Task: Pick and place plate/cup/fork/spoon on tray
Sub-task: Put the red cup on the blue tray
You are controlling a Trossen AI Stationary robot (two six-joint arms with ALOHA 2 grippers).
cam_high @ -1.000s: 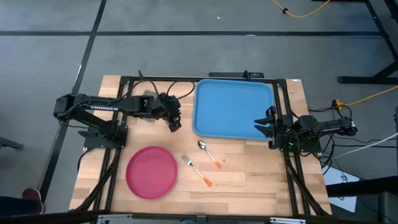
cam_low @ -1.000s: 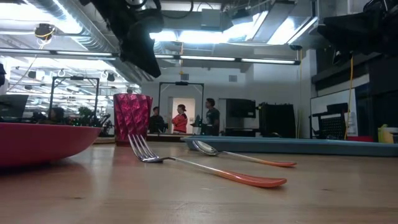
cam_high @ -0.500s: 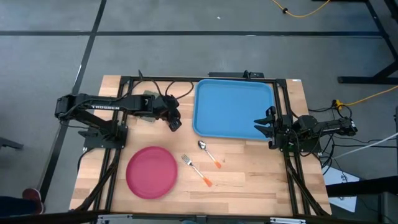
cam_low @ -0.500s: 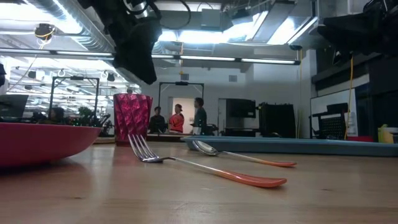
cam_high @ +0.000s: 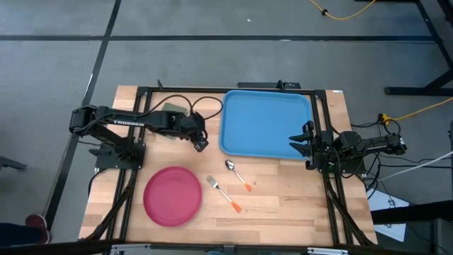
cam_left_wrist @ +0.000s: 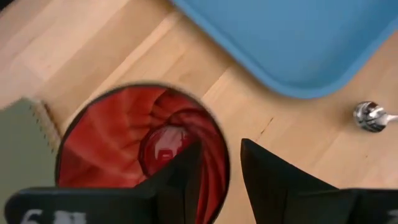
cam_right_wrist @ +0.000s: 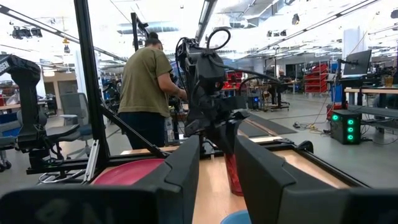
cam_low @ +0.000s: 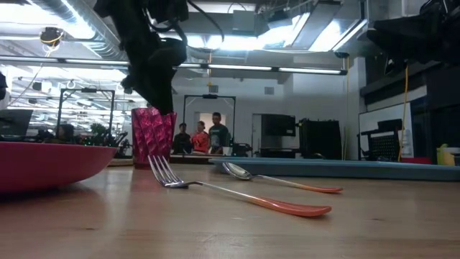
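The red-magenta cup (cam_left_wrist: 140, 146) stands upright on the table left of the light-blue tray (cam_high: 265, 117); it also shows in the low view (cam_low: 151, 140). My left gripper (cam_left_wrist: 221, 148) is open and points down over the cup, one finger inside it and one outside, astride its rim. I cannot see that either finger touches it. The pink-red plate (cam_high: 172, 196) lies near the front left. The fork (cam_high: 223, 194) and the spoon (cam_high: 238, 174) lie flat right of the plate. My right gripper (cam_high: 296, 144) is open and empty at the tray's near right corner.
An olive-green pad (cam_left_wrist: 22, 146) lies beside the cup, on its far side. A black frame (cam_high: 141, 91) runs around the table's edges. People stand in the room beyond the table (cam_low: 208, 137); one stands behind the left arm in the right wrist view (cam_right_wrist: 146, 81).
My left gripper has tipped to point down and come down onto the cup, its fingertips now at the cup's rim. The cup, plate, fork and spoon have stayed where they were.
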